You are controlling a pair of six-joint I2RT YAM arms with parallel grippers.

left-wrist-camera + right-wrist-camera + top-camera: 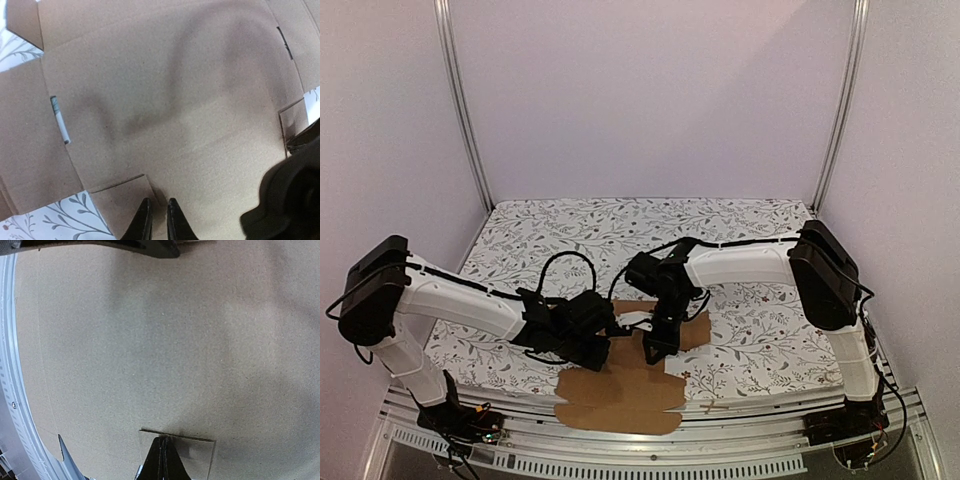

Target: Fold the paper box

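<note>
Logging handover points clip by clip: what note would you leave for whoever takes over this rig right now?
Left gripper: fingers a narrow gap apart, nothing between them, low over the paper box.
Right gripper: shut, tips at a small cut flap, apparently not pinching it.
Box: flat sheet at the table's near edge, reaching over the front rail.
Done: no fold visible.
Left: all folding.
</note>
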